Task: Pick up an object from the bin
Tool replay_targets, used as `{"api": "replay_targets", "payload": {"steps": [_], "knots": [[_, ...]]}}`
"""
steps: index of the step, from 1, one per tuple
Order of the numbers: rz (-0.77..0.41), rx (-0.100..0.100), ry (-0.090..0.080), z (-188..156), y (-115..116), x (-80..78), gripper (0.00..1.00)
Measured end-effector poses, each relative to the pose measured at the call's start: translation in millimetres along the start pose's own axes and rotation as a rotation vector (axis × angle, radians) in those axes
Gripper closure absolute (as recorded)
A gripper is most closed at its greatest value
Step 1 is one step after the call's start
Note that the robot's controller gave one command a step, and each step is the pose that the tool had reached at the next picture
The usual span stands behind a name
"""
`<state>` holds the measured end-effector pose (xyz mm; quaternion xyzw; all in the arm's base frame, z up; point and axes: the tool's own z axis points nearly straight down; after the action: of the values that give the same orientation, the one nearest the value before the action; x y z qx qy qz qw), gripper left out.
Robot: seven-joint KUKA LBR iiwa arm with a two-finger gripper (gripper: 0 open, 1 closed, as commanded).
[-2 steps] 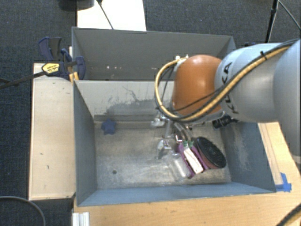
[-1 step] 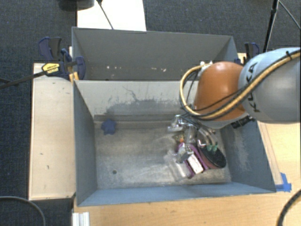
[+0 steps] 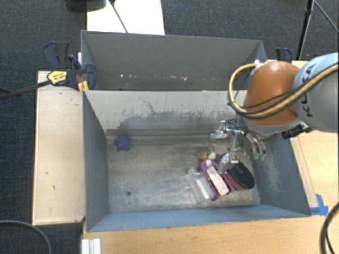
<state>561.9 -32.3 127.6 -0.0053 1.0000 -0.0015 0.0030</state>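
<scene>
- The tool [image 3: 230, 153] hangs low in the bin [image 3: 159, 118], on the side where the arm comes in, under the orange cover [image 3: 267, 91] of the wrist.
- Whether the tool is spread or pressed together cannot be told from this view; nothing can be seen gripped in it.
- Directly below the tool's tip lies a small heap of things on the bin floor, near the front wall.
- Nearest to the tool is a black oval thing [image 3: 242, 177], just beside the tip, a little below and toward the arm's side.
- On the other side of the tip is a purple thing [image 3: 205, 167], and against it lies a pink and white oblong thing [image 3: 217, 182], set slantwise.
- One step farther from the tool, a clear plastic thing [image 3: 199, 187] lies along the pink oblong, on the side away from the arm.
- Some very small pieces [image 3: 204, 155] lie next to the purple thing; what they are cannot be made out.
- Well apart from the tool, across the bin floor and near the back wall, a small blue thing [image 3: 123, 142] lies alone.
</scene>
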Motion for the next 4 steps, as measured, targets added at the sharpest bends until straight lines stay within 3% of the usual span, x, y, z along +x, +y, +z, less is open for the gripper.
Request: {"api": "replay_targets", "payload": {"steps": [1, 2, 3, 4], "knots": [[0.298, -0.005, -0.001, 31.3, 32.9, -29.9, 0.00], [0.299, -0.003, 0.004, 33.0, 31.9, -28.0, 1.00], [0.318, -0.005, -0.002, -17.0, 52.5, -20.7, 1.00], [0.312, -0.003, -0.001, -20.0, 54.1, -24.1, 1.00]]}}
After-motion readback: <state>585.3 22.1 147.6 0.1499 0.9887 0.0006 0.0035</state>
